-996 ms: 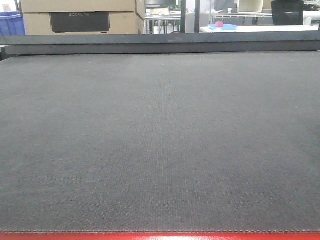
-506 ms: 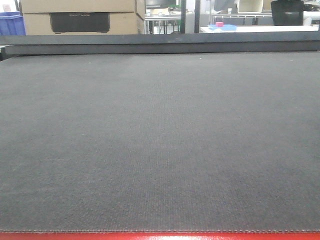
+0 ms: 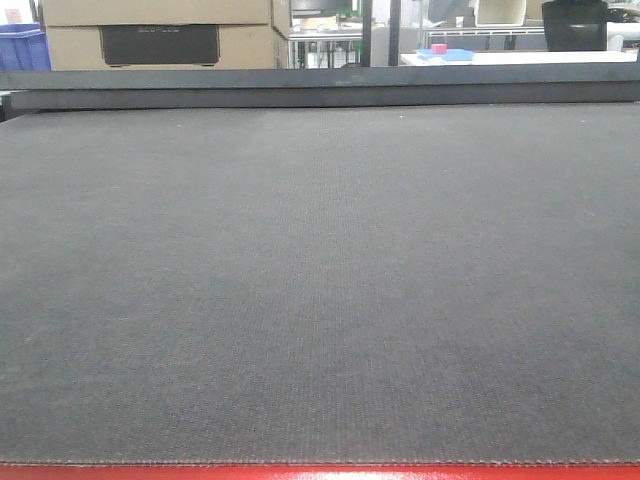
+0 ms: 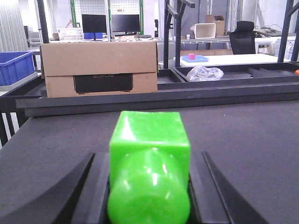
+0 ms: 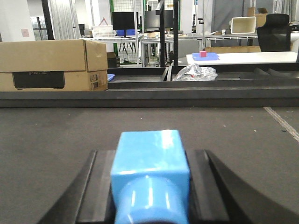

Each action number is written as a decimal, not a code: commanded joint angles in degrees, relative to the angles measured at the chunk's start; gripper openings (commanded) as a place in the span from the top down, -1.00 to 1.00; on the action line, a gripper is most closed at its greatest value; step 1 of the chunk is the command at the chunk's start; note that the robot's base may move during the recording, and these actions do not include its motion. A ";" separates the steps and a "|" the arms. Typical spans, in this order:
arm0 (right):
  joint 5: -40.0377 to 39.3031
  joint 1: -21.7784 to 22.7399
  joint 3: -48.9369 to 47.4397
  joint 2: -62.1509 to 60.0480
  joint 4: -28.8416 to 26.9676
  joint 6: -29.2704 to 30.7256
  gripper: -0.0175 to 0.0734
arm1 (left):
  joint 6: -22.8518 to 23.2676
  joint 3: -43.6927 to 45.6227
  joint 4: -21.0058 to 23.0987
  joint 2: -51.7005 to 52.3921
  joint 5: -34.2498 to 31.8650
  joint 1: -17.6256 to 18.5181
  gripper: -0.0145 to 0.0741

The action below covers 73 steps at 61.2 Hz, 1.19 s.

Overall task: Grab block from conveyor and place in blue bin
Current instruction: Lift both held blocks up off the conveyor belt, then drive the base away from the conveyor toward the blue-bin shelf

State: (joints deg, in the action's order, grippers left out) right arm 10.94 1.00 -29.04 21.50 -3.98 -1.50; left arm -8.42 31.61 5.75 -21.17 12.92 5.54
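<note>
At the far left of the front view, behind the conveyor [image 3: 320, 280], a corner of the bin [image 3: 22, 48] shows, with a cardboard box [image 3: 160, 35] just right of it. The dark rail [image 3: 320, 88] runs along the back of the belt and the red edge [image 3: 320, 472] along its front. Further right, on a white table well beyond the rail, a pink cube [image 3: 439, 48] sits on a blue tray [image 3: 457, 55], and a black chair [image 3: 575, 25] stands at the far right. Nothing in this view has shifted from half a second or a second ago: the belt's woven surface looks the same, and box, cube and chair keep their places. The left wrist view looks low across the belt toward the same box, with the bin at its left edge. The left gripper [image 4: 149, 156] has a dark finger on each side of a green piece [image 4: 149, 140], a cube with a rounded front. Whether the fingers press on it or only flank it cannot be told. Beyond the rail a crumpled plastic bag [image 4: 204, 73] lies. In the right wrist view the right gripper [image 5: 152, 154] stands likewise, its fingers on either side of a blue piece [image 5: 150, 156] of the same form, grip again unclear.
</note>
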 commanded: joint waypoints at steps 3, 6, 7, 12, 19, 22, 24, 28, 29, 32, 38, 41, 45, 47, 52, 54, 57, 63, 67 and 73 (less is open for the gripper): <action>-0.90 -0.08 -0.18 -0.30 0.50 0.34 0.97 | -0.08 -0.09 -0.03 0.28 -0.66 0.35 0.92; -0.90 -0.08 -0.18 -0.30 0.50 0.34 0.97 | -0.08 -0.09 -0.03 0.28 -0.66 0.35 0.92; -0.90 -0.08 -0.18 -0.30 0.50 0.34 0.97 | -0.08 -0.09 -0.03 0.28 -0.66 0.35 0.92; -0.90 -0.08 -0.18 -0.30 0.50 0.34 0.97 | -0.08 -0.09 -0.03 0.28 -0.66 0.35 0.92; -0.90 -0.08 -0.18 -0.30 0.50 0.34 0.97 | -0.08 -0.09 -0.03 0.28 -0.66 0.35 0.92; -0.90 -0.08 -0.18 -0.30 0.50 0.34 0.97 | -0.08 -0.09 -0.03 0.28 -0.66 0.35 0.92; -0.90 -0.08 -0.18 -0.30 0.50 0.34 0.97 | -0.08 -0.09 -0.03 0.28 -0.66 0.35 0.92; -0.90 -0.08 -0.18 -0.30 0.50 0.34 0.97 | -0.08 -0.09 -0.03 0.28 -0.66 0.35 0.92; -0.90 -0.08 -0.18 -0.30 0.50 0.34 0.97 | -0.08 -0.09 -0.03 0.28 -0.66 0.35 0.92; -0.90 -0.08 -0.18 -0.30 0.50 0.34 0.97 | -0.08 -0.09 -0.03 0.28 -0.66 0.35 0.92; -0.90 -0.08 -0.18 -0.30 0.50 0.34 0.97 | -0.08 -0.09 -0.03 0.28 -0.66 0.35 0.92; -0.90 -0.08 -0.18 -0.30 0.50 0.34 0.97 | -0.08 -0.09 -0.03 0.28 -0.66 0.35 0.92; -0.90 -0.08 -0.18 -0.30 0.50 0.34 0.97 | -0.08 -0.09 -0.03 0.28 -0.66 0.35 0.92; -0.90 -0.08 -0.18 -0.30 0.50 0.34 0.97 | -0.08 -0.09 -0.03 0.28 -0.66 0.35 0.92; -0.90 -0.08 -0.18 -0.30 0.50 0.34 0.97 | -0.08 -0.09 -0.03 0.28 -0.66 0.35 0.92; -0.90 -0.08 -0.18 -0.30 0.50 0.34 0.97 | -0.08 -0.09 -0.03 0.28 -0.66 0.35 0.92; -0.90 -0.08 -0.18 -0.30 0.50 0.34 0.97 | -0.08 -0.09 -0.03 0.28 -0.66 0.35 0.92; -0.90 -0.08 -0.18 -0.30 0.50 0.34 0.97 | -0.08 -0.09 -0.03 0.28 -0.66 0.35 0.92; -0.90 -0.08 -0.18 -0.30 0.50 0.34 0.97 | -0.08 -0.09 -0.03 0.28 -0.66 0.35 0.92; -0.90 -0.08 -0.18 -0.30 0.50 0.34 0.97 | -0.08 -0.09 -0.03 0.28 -0.66 0.35 0.92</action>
State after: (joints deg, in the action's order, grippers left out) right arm 11.17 1.00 -29.04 21.50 -3.98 -1.50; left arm -8.42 31.61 5.66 -21.17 12.92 5.54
